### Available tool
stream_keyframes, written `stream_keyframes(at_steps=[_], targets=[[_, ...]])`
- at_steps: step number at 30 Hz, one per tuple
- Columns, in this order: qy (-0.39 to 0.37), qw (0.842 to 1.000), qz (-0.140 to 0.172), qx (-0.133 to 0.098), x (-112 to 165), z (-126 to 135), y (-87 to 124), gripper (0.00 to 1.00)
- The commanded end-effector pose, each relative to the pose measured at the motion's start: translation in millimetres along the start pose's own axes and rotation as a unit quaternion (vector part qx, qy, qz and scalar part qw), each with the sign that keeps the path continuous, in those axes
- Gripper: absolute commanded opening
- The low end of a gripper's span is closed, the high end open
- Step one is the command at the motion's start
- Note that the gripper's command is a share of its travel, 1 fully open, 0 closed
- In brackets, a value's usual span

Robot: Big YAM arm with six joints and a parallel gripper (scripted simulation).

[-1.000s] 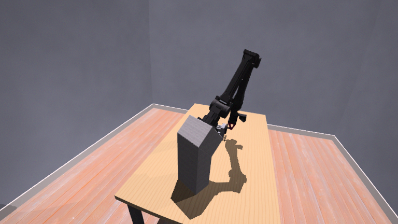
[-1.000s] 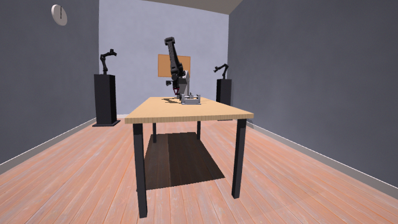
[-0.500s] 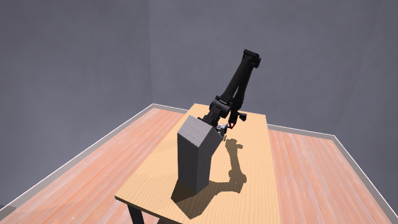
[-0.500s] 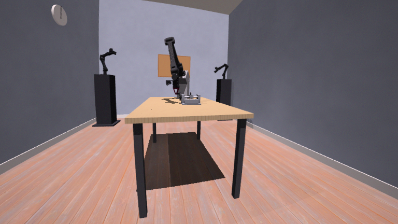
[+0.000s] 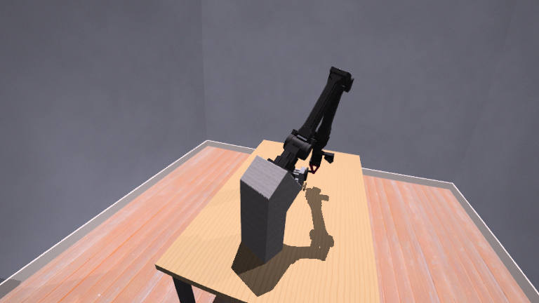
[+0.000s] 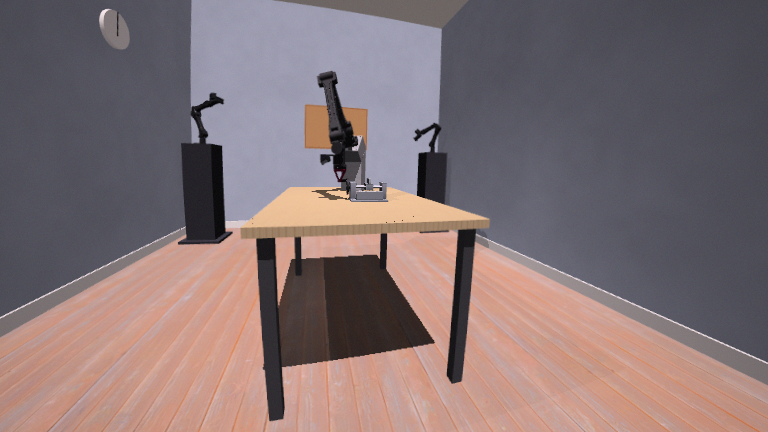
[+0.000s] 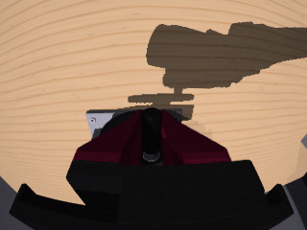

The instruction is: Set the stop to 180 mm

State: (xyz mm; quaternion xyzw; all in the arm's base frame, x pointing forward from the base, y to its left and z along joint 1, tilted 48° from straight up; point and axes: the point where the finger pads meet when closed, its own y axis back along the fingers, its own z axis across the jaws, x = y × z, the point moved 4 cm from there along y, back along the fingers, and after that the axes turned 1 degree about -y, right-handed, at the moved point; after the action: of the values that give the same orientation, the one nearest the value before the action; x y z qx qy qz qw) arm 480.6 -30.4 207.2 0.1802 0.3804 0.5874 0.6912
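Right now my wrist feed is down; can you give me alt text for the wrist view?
The black and dark red pincer fills the lower half, shut on a slim dark handwheel grip. A grey corner of the stop fixture peeks out behind it on the wooden table, with the arm's shadow above.

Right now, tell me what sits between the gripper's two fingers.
A dark, narrow grip of the handwheel stands between the maroon fingers of the gripper, which is shut on it. The wrist view shows this; the other views are too small.

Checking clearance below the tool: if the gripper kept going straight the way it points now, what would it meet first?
The gripper points down, shut on what looks like the handwheel; that is already between its fingers. Beyond it, probably the wooden table.
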Motion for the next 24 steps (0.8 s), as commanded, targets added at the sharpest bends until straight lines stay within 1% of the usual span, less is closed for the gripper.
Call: stream_keyframes(at_steps=[1, 5, 6, 12, 15, 24], targets=[[-0.007, 0.999, -0.001, -0.053, -2, 42, 32, 0.06], [-0.007, 0.999, -0.001, -0.052, -2, 43, 32, 0.06], [-0.006, 0.999, -0.001, -0.049, -2, 43, 32, 0.06], [-0.007, 0.999, -0.001, -0.049, -2, 54, 34, 0.06], [-0.008, 0.998, -0.002, -0.058, -3, 60, 35, 0.06], [-0.007, 0.998, -0.001, -0.057, -2, 63, 33, 0.06]])
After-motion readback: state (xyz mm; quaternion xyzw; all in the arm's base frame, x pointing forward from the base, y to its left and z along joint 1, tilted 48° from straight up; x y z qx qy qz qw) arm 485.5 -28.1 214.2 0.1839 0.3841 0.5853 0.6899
